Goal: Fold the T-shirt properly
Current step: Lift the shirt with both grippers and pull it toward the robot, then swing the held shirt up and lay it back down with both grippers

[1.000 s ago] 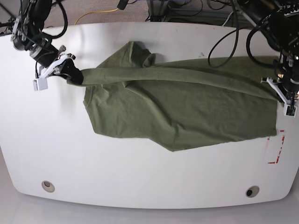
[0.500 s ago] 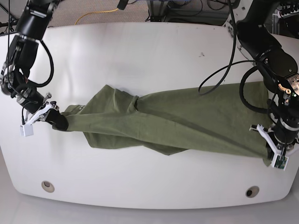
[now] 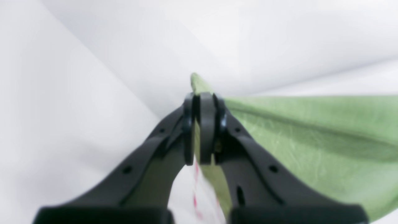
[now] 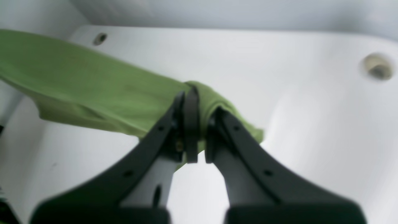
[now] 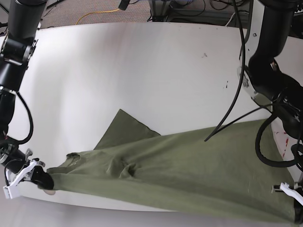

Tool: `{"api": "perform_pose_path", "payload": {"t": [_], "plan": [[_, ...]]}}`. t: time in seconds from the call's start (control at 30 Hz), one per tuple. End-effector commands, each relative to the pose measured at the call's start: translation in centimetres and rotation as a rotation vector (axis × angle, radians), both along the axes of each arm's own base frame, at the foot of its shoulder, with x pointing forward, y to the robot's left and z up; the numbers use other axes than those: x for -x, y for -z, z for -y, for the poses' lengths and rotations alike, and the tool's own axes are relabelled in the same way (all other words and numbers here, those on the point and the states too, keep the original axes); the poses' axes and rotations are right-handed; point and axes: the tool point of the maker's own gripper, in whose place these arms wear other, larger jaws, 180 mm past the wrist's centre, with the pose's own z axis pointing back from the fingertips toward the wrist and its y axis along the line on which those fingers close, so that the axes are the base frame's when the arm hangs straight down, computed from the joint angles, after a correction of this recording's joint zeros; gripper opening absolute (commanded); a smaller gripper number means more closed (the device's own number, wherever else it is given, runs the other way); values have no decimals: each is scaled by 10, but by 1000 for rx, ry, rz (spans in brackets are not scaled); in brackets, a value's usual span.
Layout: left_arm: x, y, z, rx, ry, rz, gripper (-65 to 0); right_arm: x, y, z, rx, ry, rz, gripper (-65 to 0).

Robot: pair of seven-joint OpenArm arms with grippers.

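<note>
T-shirt (image 5: pixel 180 175) hangs stretched over the near table (image 5: pixel 142 71) edge. Left pincer (image 3: pixel 203 130) clamped on one end, right pincer (image 4: pixel 196 124) on the other. Fabric looks thin, light, floppy; best gripped at hems or corners.

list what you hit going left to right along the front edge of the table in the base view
right gripper pinching one end of the T-shirt → T-shirt stretched along the edge of the table → left gripper at the far right corner, clamped on the other end
</note>
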Motion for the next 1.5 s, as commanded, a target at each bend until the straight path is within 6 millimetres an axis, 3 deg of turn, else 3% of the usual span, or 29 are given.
{"api": "perform_pose_path", "payload": {"t": [0.0, 0.1, 0.2, 0.33, 0.53, 0.83, 1.03, 1.2, 1.4, 1.47], "plan": [[4, -48, 0, -12, 9, 120, -650, -6, -70, 11, 43, 6, 158, -650], [6, -83, 10, -48, 32, 183, -650, -8, -108, 10, 100, -5, 224, -650], [7, -94, 17, -63, 45, 205, -650, -5, -132, 19, 140, 5, 254, -650], [7, -91, 17, -60, 43, 188, -650, 2, -133, 19, 110, -15, 250, -650], [5, -88, 17, -55, 43, 176, -650, 5, -112, 24, 110, -15, 201, -650], [1, -75, 15, -56, 40, 144, -650, 4, -112, 23, 114, -13, 199, -650], [-1, -66, 16, -54, 42, 125, -650, -8, -123, 17, 133, -6, 217, -650], [-8, -66, 15, -39, 50, 110, -650, -23, -149, 16, 141, 8, 243, -650], [-11, -117, 8, -9, 62, 179, -650, -25, -219, 0, 198, -15, 353, -650], [-9, -136, 7, 1, 68, 208, -650, -27, -221, -8, 221, -31, 351, -650]]}}
